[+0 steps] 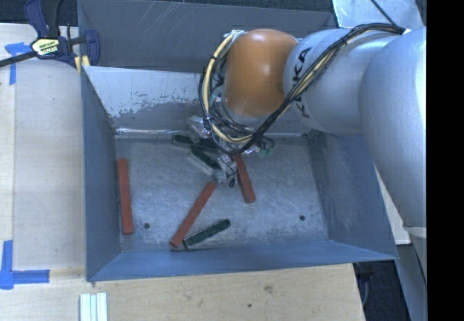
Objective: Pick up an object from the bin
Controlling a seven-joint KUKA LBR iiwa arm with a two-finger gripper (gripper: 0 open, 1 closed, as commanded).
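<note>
Orange wrist cover (254,73) hid much of the gripper (225,166), open or closed impossible to tell, with the short reddish-brown stick (245,183) just beside it and the long reddish-brown stick (194,214) near it, so a grasp probably risked catching both.

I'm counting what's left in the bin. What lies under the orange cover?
Below the cover a short red stick and a long red stick poke out, the long one running toward a dark pen. Their upper ends and anything else beneath are hidden.

lone stick (125,196) left of stick cluster (194,213) in bin (217,261)
</note>
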